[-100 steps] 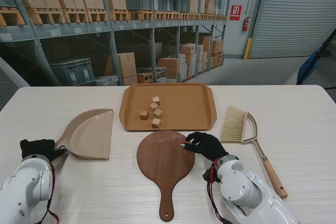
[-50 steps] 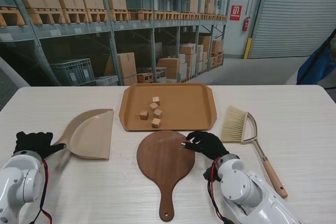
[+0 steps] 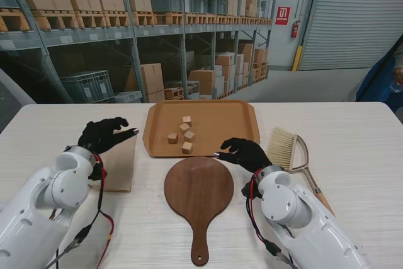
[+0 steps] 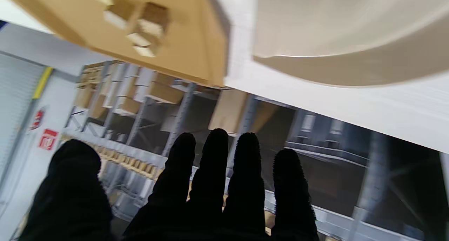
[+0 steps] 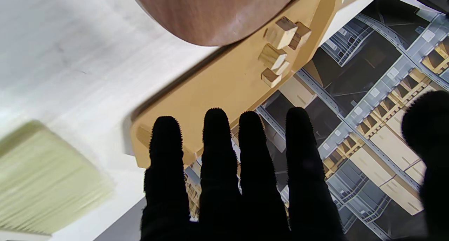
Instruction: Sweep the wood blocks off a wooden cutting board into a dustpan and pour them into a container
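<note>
Several wood blocks (image 3: pixel 185 134) lie in the tan tray (image 3: pixel 230 127), not on the dark round cutting board (image 3: pixel 198 190), which is bare. The beige dustpan (image 3: pixel 119 169) lies to the board's left, mostly hidden by my left arm. My left hand (image 3: pixel 104 134) hovers above it, fingers apart and holding nothing. My right hand (image 3: pixel 242 153) is open too, raised by the tray's near right corner, between board and brush (image 3: pixel 283 149). The wrist views show the blocks (image 4: pixel 140 34) (image 5: pixel 280 34), the dustpan (image 4: pixel 333 30), the board (image 5: pixel 217 13) and my spread fingers (image 4: pixel 214 163) (image 5: pixel 217 156).
The brush's handle (image 3: pixel 322 201) runs back toward me under my right forearm. The white table (image 3: pixel 359 137) ends at a far edge just behind the tray, with warehouse shelving beyond.
My left arm rose and swung forward from the dustpan's handle to above the pan. My right hand rose a little higher over the board's edge, staying in nearly the same place.
</note>
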Controlling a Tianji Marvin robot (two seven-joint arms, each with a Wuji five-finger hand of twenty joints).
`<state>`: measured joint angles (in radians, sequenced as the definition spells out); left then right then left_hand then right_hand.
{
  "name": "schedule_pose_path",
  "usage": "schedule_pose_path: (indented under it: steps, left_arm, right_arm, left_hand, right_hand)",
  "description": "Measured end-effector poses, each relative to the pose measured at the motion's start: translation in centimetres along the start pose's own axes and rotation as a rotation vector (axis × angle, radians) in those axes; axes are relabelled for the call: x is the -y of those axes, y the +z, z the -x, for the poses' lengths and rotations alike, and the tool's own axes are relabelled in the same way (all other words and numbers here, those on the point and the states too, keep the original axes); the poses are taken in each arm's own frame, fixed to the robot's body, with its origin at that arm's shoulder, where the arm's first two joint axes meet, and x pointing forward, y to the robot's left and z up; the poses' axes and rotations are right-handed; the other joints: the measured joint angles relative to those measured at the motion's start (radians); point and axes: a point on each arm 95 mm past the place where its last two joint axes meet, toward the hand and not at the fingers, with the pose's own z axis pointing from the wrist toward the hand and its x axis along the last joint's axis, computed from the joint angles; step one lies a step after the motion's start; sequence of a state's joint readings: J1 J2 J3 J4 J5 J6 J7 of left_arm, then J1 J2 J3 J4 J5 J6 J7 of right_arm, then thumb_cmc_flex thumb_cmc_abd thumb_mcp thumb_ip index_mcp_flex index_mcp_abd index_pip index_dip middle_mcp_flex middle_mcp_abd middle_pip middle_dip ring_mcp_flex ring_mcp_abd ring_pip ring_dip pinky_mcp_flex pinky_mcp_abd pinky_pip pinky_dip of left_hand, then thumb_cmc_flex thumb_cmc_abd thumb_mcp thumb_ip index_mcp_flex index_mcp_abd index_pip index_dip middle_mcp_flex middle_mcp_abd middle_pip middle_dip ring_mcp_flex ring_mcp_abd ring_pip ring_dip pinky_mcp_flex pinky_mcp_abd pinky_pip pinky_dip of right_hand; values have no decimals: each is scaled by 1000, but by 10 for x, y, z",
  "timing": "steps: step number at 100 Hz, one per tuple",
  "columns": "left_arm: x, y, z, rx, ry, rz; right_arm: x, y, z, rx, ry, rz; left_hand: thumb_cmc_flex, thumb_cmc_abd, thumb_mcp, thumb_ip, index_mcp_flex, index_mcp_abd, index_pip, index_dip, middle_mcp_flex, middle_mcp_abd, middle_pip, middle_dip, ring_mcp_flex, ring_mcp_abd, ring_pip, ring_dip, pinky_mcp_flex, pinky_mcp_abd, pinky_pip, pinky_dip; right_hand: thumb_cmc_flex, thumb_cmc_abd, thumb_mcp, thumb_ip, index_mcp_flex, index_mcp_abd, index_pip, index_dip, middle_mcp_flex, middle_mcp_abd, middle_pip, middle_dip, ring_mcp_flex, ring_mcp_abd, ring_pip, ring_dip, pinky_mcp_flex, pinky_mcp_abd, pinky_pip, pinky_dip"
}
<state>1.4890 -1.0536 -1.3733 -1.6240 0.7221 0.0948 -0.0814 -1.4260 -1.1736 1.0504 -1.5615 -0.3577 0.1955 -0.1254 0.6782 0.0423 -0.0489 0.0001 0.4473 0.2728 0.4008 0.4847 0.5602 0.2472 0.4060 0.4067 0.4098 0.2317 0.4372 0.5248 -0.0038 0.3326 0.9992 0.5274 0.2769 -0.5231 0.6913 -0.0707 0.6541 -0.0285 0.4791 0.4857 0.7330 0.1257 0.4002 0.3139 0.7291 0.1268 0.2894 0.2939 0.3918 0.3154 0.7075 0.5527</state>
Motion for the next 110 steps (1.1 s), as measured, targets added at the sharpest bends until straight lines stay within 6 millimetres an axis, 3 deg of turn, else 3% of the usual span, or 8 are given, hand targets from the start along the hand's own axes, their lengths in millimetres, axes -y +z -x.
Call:
schedule_pose_path:
  steps: [16, 29, 48, 75, 110]
  left_arm:
    - [-7, 22, -35, -96, -123, 38]
    - [-22, 33, -55, -135, -234, 78]
    - [-44, 38, -76, -147, -346, 107]
    - [-70, 33, -93, -140, -446, 168]
    - [-97, 21, -95, -112, -482, 243]
  right_arm:
    - [-5, 6, -10, -10, 11, 18]
    - [-5, 8, -16, -8, 24, 35]
    - [2, 10, -19, 1, 39, 32]
    - [19, 13, -17, 16, 57, -6]
    - [30, 9, -8, 39, 70, -43]
  left_hand:
    - [-12, 0, 1, -1, 14, 0, -101, -48, -7, 28, -76, -85, 0, 26, -77, -55, 11, 16, -26, -1]
    - [-36, 0, 1, -1, 42, 7, -127, -49, -1, 49, -64, -94, 0, 43, -133, -94, 12, 31, -70, -36]
    - [-36, 0, 1, -1, 73, 15, -134, -57, -1, 49, -63, -94, 0, 48, -148, -104, 12, 32, -86, -37]
    - [-36, 0, 1, -1, 111, 16, -134, -57, 16, 58, -61, -94, 0, 50, -142, -105, 22, 41, -89, -38]
    - [-36, 0, 1, -1, 137, 16, -134, -57, 37, 63, -63, -94, 0, 58, -127, -105, 23, 42, -89, -38]
  right_hand:
    - [-7, 0, 0, 0, 0, 0, 0, 0, 0, 0, 0, 0, 0, 0, 0, 0, -5, 0, -1, 0]
    - [-19, 0, 4, 0, 0, 0, 0, 0, 0, 0, -4, 0, 0, 0, 0, 0, -7, 0, -1, 0]
    - [-30, 0, 12, 0, 0, 0, 0, 0, 0, 0, -5, 0, 0, 0, 0, 0, -8, 0, -2, 0]
    - [-41, 0, 13, 0, 0, 0, 0, 0, 0, 0, -8, 0, 0, 0, 0, 0, -8, 1, -3, 0]
    - [-41, 5, 14, 0, 0, 0, 0, 0, 0, 0, -9, -3, 0, 0, 0, 0, -9, 1, -14, 1]
